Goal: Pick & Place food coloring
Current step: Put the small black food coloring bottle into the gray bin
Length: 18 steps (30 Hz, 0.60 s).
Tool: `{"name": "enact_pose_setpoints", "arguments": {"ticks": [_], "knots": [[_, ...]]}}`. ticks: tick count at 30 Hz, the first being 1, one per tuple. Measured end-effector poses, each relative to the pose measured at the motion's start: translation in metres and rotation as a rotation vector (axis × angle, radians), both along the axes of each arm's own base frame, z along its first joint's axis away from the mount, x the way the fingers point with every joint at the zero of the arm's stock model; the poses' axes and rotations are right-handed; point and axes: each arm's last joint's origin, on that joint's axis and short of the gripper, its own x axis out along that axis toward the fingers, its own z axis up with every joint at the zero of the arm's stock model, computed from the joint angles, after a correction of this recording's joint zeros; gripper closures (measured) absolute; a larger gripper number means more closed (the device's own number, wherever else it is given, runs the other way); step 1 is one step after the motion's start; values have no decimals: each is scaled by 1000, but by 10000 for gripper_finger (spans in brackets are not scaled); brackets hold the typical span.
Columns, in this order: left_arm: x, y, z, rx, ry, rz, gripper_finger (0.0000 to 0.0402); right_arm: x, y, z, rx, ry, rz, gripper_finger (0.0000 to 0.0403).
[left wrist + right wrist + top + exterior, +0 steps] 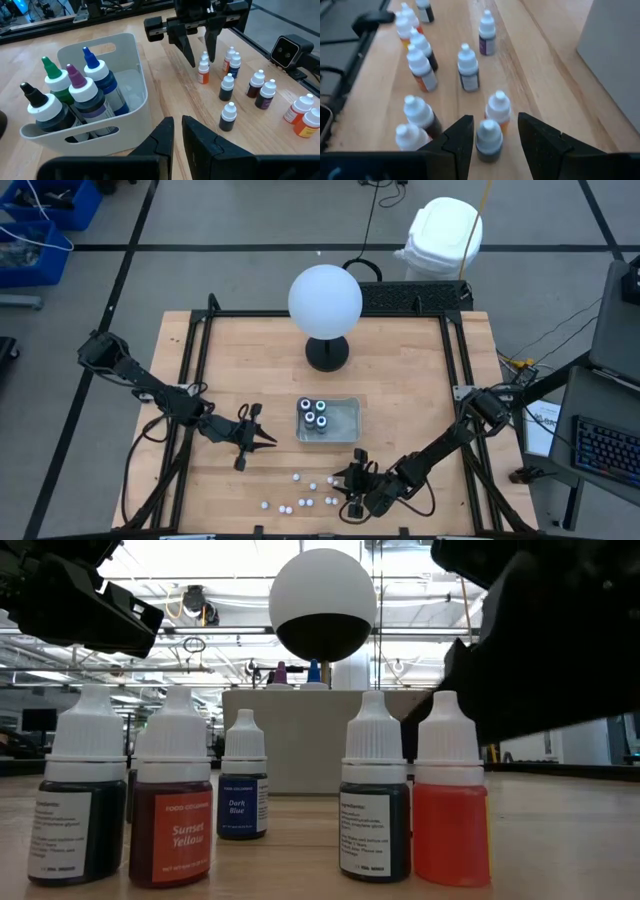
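Several small white-capped food coloring bottles [300, 492] stand scattered on the wooden table near its front edge, upright on their bases. Larger bottles with coloured tips [80, 95] stand inside the white-rimmed tray [350, 408]. My right gripper [495, 120] is open and low among the small bottles. Its fingers stand on either side of a dark small bottle [488, 140] with a gap on both sides, and an orange bottle [498, 107] is just beyond. My left gripper [177, 122] waits slightly open and empty, left of the tray [268, 438].
A big white globe on a black base [325, 300] stands behind the tray at the table's far middle. A black frame rail [458, 370] runs along the table's sides. More small bottles [420, 67] crowd close around my right gripper.
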Motion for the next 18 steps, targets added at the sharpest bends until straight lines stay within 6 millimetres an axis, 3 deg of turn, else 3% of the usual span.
{"name": "enact_pose_setpoints", "arguments": {"ticks": [7, 18], "knots": [[0, 0, 0, 9, -4, 10, 355, 2, -1, -10, 0, 12, -11, 259], [0, 1, 0, 10, -6, 27, 355, 2, -1, -8, -9, 10, -3, 259]]}}
